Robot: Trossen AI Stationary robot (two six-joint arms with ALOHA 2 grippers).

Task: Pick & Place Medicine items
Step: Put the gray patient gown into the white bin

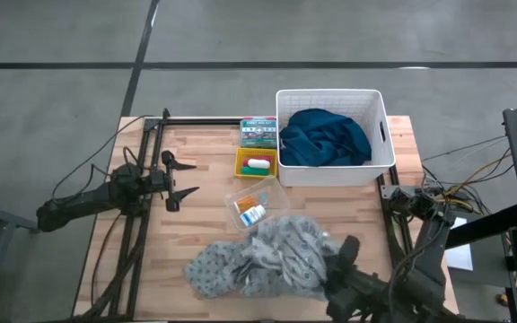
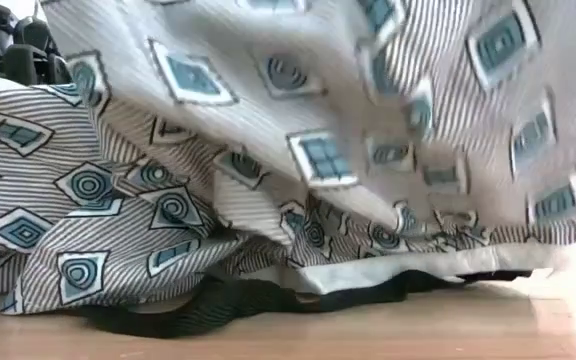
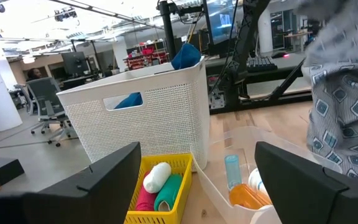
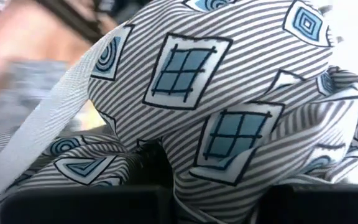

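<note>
Left gripper [image 1: 189, 175] jaws spread, well apart from small rolls [image 1: 258, 164] in yellow plastic tray [image 1: 242, 170], right gripper [image 1: 346, 249] pinching grey patterned cloth [image 1: 258, 260].

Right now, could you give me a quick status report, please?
Left end effector open, empty. Right end effector shut on grey patterned cloth. Medicine items in trays.

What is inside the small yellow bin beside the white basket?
The yellow bin holds a white roll, a green roll and a red roll. Whatever lies beneath them is covered.

Bright, even overhead light; soft shadows; patterned cloth [image 4: 229, 112] fills right wrist view, edge blurred.
</note>
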